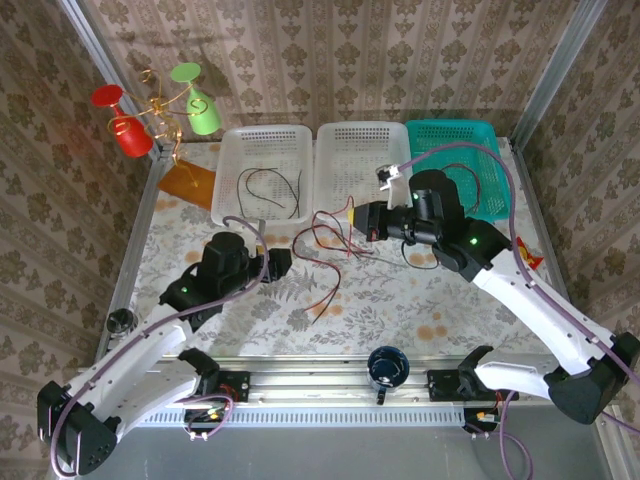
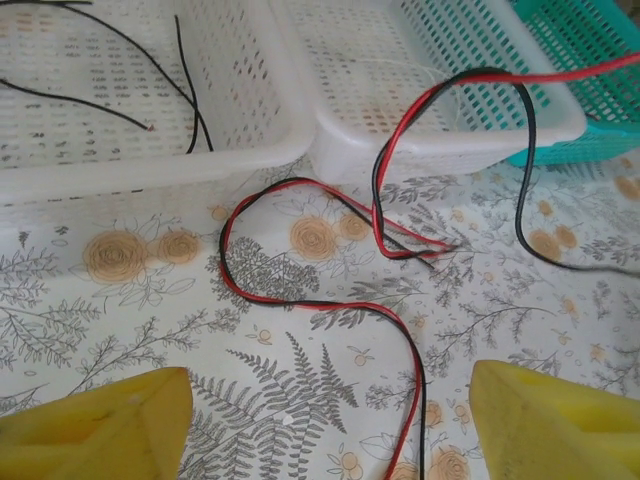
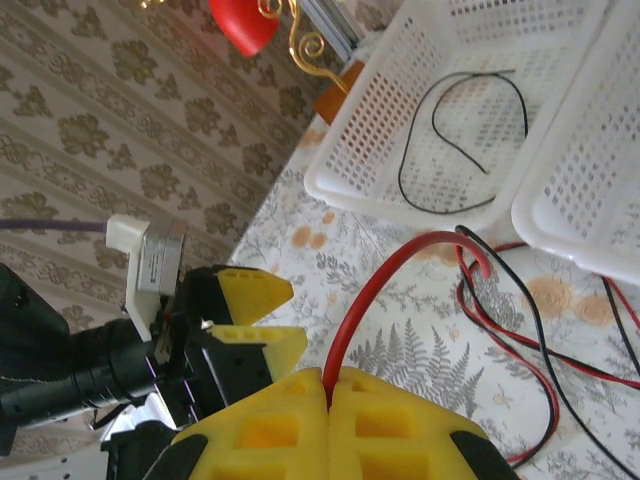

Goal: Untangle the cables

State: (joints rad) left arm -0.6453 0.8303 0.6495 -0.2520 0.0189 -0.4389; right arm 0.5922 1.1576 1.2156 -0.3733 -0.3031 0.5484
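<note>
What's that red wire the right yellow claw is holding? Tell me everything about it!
The red cable is thin, smooth and bendy, and looks plastic-coated. The right gripper is shut on it, pinching it between its yellow fingers. From the pinch it lifts off the flowery table in a tall arch, then curves back down toward the other cables, red and black, lying loosely looped there.

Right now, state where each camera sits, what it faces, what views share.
Top external: above, behind the bases, looking down on the floral table; both arms show.
Left wrist: low, facing the white plastic baskets; open left gripper, yellow fingers below.
Right wrist: tilted, facing the left arm; right gripper shut on thin red wire.
Both wrist views share the white basket holding black wire.
</note>
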